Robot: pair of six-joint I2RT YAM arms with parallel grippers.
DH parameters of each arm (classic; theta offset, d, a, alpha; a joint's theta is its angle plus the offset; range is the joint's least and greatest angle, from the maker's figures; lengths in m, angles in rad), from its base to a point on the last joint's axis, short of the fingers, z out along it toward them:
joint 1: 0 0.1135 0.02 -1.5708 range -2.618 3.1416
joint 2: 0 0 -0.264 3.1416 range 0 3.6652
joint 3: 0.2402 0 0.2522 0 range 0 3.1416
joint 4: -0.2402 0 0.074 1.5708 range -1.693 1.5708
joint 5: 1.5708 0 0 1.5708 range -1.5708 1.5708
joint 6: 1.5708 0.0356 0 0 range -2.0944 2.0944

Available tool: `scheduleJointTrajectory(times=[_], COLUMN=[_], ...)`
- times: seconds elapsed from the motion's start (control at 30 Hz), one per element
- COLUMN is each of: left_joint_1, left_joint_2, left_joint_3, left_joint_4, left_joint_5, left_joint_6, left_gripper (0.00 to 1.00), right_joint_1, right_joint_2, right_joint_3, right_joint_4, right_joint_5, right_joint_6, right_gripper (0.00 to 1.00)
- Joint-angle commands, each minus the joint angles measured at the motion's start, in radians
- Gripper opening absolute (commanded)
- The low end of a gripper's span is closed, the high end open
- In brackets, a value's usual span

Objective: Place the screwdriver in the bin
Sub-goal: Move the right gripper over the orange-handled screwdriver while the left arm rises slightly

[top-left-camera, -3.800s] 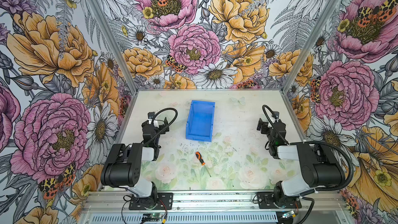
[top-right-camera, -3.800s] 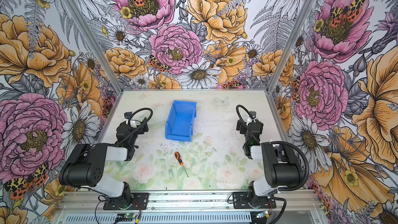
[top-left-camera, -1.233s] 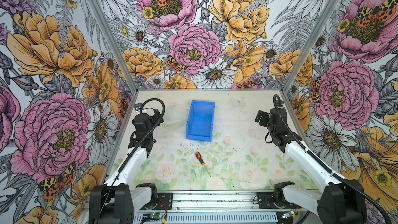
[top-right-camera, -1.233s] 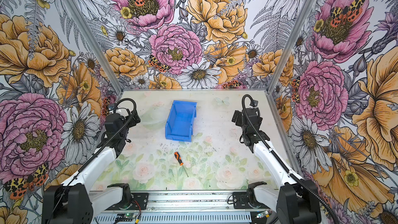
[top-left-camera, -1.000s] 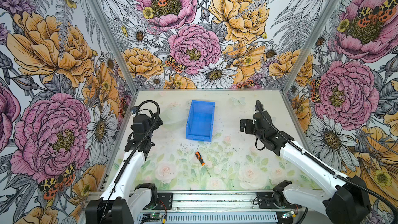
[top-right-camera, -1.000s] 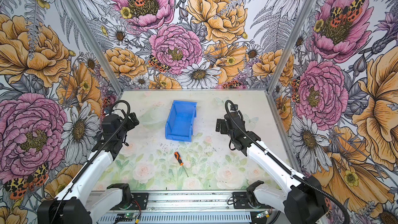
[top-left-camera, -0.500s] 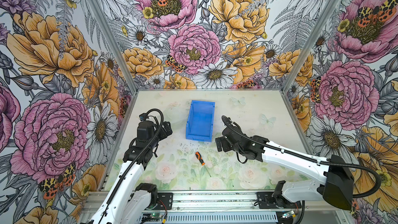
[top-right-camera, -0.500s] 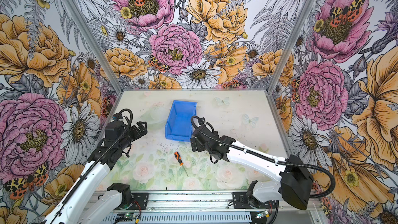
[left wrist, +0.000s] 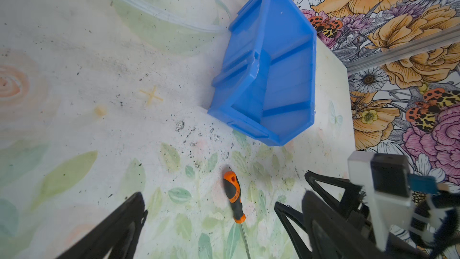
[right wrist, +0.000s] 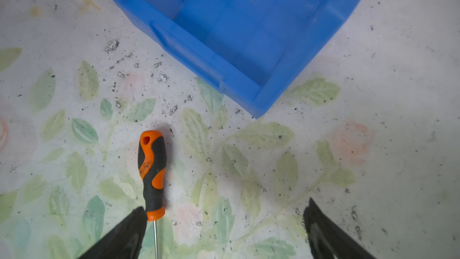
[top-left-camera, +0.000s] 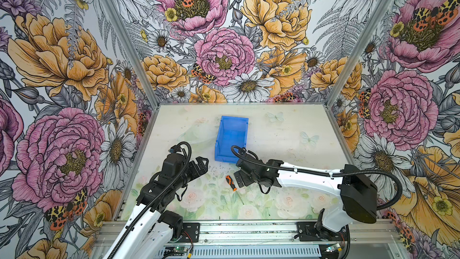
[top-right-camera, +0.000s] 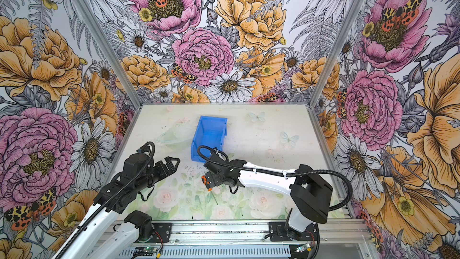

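Right gripper (right wrist: 224, 211) having crossed in from three o'clock, hovering wide-fingered beside screwdriver (right wrist: 151, 170), left gripper (top-left-camera: 202, 165) hovering wide at its ten o'clock, bin (top-left-camera: 232, 137) sitting at twelve.

You get both top views from high at the front, looking down on the whole bench (top-left-camera: 286, 145). Your wrist views sit close, sharing the screwdriver (left wrist: 232, 195) and bin (right wrist: 249, 33).

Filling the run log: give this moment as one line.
phase: pre-grasp | right gripper: fingers open, beside screwdriver | screwdriver: lying on table, unheld | bin: empty
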Motion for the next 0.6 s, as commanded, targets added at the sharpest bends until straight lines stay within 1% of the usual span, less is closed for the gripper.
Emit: scheduleJointTrajectory(times=[0.0, 0.2, 0.27, 0.37, 0.47, 0.57], left_joint_1=[-0.015, -0.027, -0.025, -0.027, -0.027, -0.023], left_joint_2=[-0.014, 0.003, 0.007, 0.001, 0.013, 0.049], left_joint_3=[-0.036, -0.065, -0.058, -0.053, -0.059, -0.049], left_joint_4=[-0.036, -0.039, -0.051, -0.067, -0.067, -0.067], left_joint_5=[0.043, 0.081, 0.111, 0.121, 0.112, 0.129], left_joint_6=[-0.065, -0.099, -0.09, -0.083, -0.094, -0.086], left_gripper=[0.99, 0.99, 0.99, 0.99, 0.99, 0.99], right_joint_1=[0.013, 0.041, 0.053, 0.08, 0.095, 0.105], right_joint_2=[0.027, 0.091, 0.107, 0.146, 0.194, 0.228], right_joint_3=[0.036, 0.07, 0.089, 0.109, 0.134, 0.155], right_joint_4=[-0.008, -0.002, -0.002, 0.01, 0.01, 0.021], right_joint_5=[-0.055, -0.072, -0.078, -0.068, -0.053, -0.048], right_joint_6=[0.002, -0.009, 0.015, 0.043, 0.071, 0.11], right_gripper=[0.99, 0.98, 0.97, 0.96, 0.88, 0.79])
